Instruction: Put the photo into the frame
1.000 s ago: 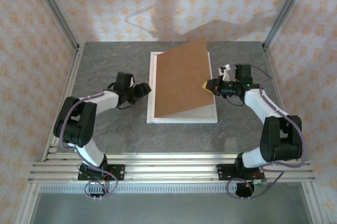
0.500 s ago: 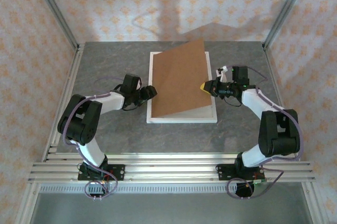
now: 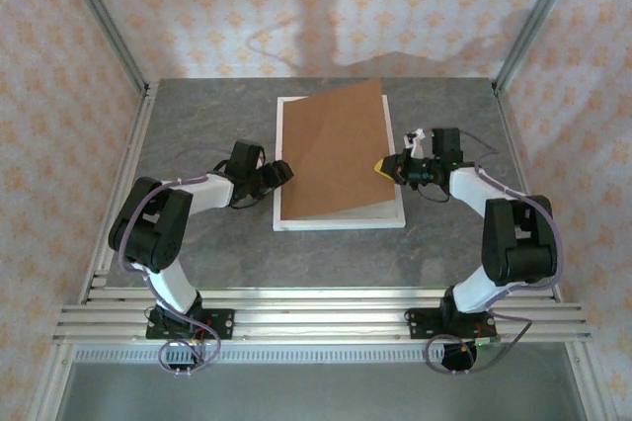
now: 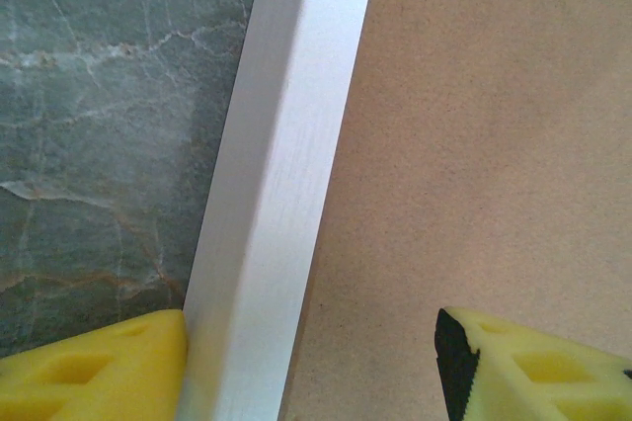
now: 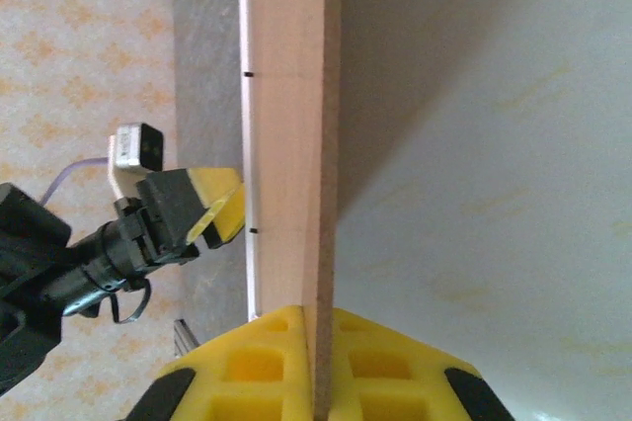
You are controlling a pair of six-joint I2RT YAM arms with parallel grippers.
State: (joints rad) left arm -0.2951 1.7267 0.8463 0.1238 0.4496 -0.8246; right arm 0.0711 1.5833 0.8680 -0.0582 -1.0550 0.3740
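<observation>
left gripper (image 4: pixel 306 357) straddles the frame (image 4: pixel 286 144) rail, jaws spread.

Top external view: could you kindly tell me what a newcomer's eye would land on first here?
A large brown board lies slanted over the white frame in the middle of the grey table, its right edge raised. The right tool is shut on that raised edge, while the left tool stands open at the frame's left rail.
</observation>
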